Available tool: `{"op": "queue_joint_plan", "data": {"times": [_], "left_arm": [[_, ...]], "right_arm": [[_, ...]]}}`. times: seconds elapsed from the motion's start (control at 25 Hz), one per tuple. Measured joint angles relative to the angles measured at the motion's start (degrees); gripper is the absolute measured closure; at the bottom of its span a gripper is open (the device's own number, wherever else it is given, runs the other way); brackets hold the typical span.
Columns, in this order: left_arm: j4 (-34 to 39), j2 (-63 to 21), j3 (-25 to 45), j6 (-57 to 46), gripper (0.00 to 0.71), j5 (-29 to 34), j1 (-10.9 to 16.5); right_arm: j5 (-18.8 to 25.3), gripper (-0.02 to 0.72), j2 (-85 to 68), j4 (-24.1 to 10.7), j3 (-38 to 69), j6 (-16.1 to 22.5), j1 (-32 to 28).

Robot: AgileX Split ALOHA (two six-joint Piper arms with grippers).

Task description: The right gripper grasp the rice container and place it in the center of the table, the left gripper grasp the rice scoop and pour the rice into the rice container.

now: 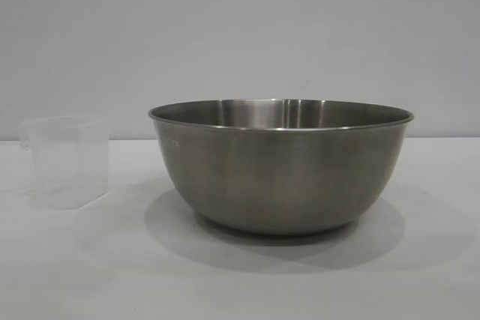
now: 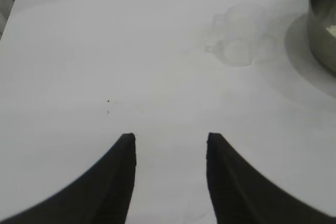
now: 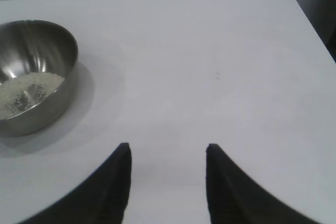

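Left claw (image 2: 169, 153) hangs over bare table (image 2: 105, 51), prongs apart, gripping nothing. Your right claw (image 3: 167, 161) is the same: spread, empty, well back from the work. Farther out from the left claw, the rice scoop (image 2: 239, 43) stands upright on the table and looks empty, just beside the rice container (image 2: 324, 24). In the exterior view the container (image 1: 281, 166) sits about mid-table, scoop (image 1: 66, 161) off to its left, apart. Rice (image 3: 26, 90) lies in the container's bottom, so judge the pour done and both arms clear.
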Motion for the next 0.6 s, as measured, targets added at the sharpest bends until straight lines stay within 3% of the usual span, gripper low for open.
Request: {"op": "queue_joint_plan", "data": {"times": [0.6], "left_arm": [[-2.64,0.0,0.0,-0.14,0.434,0.0,0.0]], "right_arm": [[0.0,0.381,0.0,0.0,0.0,0.0,0.0]]}}
